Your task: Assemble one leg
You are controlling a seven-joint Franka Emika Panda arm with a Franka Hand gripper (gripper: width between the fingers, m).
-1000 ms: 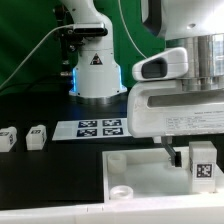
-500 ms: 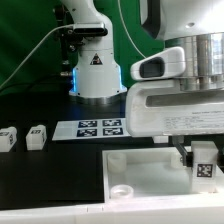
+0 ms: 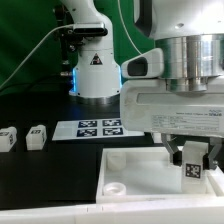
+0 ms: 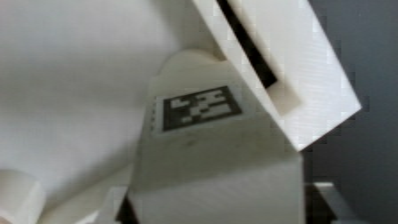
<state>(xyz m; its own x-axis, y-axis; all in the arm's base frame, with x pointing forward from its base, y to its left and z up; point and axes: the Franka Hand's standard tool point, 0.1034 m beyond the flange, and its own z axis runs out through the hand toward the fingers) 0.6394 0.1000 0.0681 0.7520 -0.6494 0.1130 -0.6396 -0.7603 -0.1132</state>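
My gripper (image 3: 193, 160) is shut on a leg (image 3: 191, 169), a chunky white peg with a black-and-white tag facing the camera. It holds the leg upright over the right part of the large white square top (image 3: 140, 165). I cannot tell whether the leg touches the top. In the wrist view the leg (image 4: 205, 150) fills the middle, its tag (image 4: 199, 108) showing, with the fingers (image 4: 118, 205) on both sides. The top's rim (image 4: 285, 60) lies behind it. Two more legs (image 3: 8, 139) (image 3: 37, 137) lie on the black table at the exterior view's left.
The marker board (image 3: 98, 127) lies flat beyond the top, in front of the arm's base (image 3: 96, 75). A round corner socket (image 3: 118, 188) shows at the top's near left corner. A white edge runs along the front of the table.
The gripper has shifted with the leg toward the exterior view's left, and the wrist has turned. The loose legs have not moved.
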